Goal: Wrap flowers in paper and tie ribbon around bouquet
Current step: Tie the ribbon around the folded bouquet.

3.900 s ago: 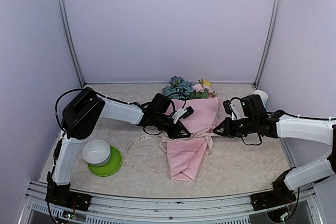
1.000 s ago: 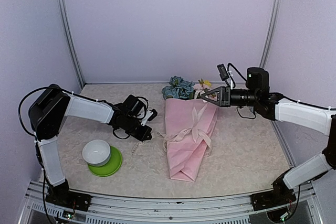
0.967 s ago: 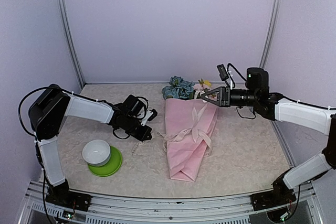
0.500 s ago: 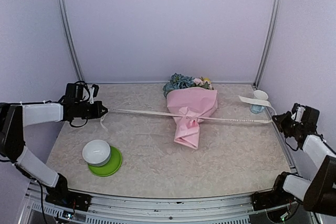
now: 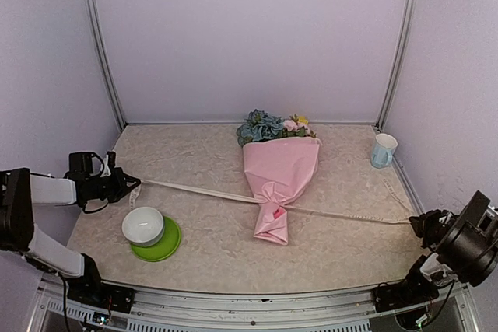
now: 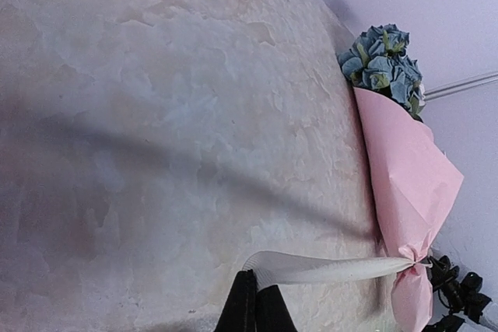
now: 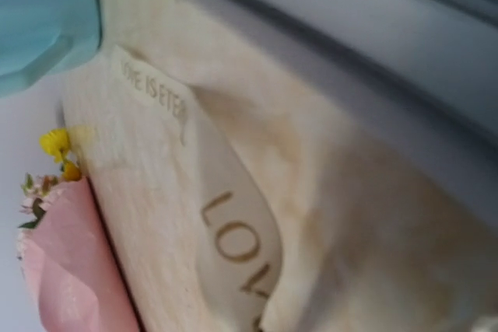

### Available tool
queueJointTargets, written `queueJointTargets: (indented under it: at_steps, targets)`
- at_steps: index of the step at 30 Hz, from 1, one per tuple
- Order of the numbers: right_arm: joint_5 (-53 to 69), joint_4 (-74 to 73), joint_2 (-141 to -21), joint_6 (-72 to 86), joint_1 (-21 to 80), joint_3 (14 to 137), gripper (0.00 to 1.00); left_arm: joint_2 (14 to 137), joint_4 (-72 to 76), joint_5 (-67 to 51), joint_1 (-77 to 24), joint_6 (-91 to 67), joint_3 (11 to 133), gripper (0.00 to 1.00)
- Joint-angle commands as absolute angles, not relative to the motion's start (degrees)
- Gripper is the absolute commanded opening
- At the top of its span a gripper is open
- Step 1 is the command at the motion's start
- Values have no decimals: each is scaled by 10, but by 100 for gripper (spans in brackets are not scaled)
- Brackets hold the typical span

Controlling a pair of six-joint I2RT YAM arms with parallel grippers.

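The bouquet point(image 5: 280, 170) lies in the middle of the table, a pink paper cone with blue, pink and yellow flowers point(image 5: 269, 127) at its far end. The cream ribbon point(image 5: 194, 190) is cinched round its narrow lower part and stretches taut to both sides. My left gripper point(image 5: 131, 185) is low at the table's left edge, shut on the ribbon's left end point(image 6: 327, 270); its fingertips point(image 6: 253, 293) pinch it. My right gripper point(image 5: 417, 223) at the near right is shut on the other end. In the right wrist view lettered ribbon point(image 7: 233, 239) shows, no fingers.
A white bowl point(image 5: 142, 225) sits on a green plate point(image 5: 165, 245) at the near left, just below the ribbon's left run. A pale blue mug point(image 5: 382, 150) stands at the back right. Purple walls and metal posts enclose the table.
Both grippers have drawn further outward and toward the near edge with the ribbon ends. The ribbon has tightened round the paper, and the bouquet has slid slightly nearer.
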State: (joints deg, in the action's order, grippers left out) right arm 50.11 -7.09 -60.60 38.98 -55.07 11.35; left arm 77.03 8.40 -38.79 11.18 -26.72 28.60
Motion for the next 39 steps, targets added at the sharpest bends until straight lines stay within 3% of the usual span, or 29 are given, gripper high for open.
queueJointTargets:
  at_steps: [1,20,24,32,39]
  targets:
    - [420,11,-631,303,-648,156,0,778,186,-255,194,-301,281,0]
    - [437,-14,-616,269,-704,183,0,740,172,-219,229,-304,279,0]
    - [453,-24,-602,253,-694,188,0,738,168,-226,187,-291,286,0]
    - [422,-14,-454,251,-407,223,0,712,87,-168,-92,-206,426,0]
    - [394,29,-420,281,-160,269,0,746,58,-99,-324,-116,551,0]
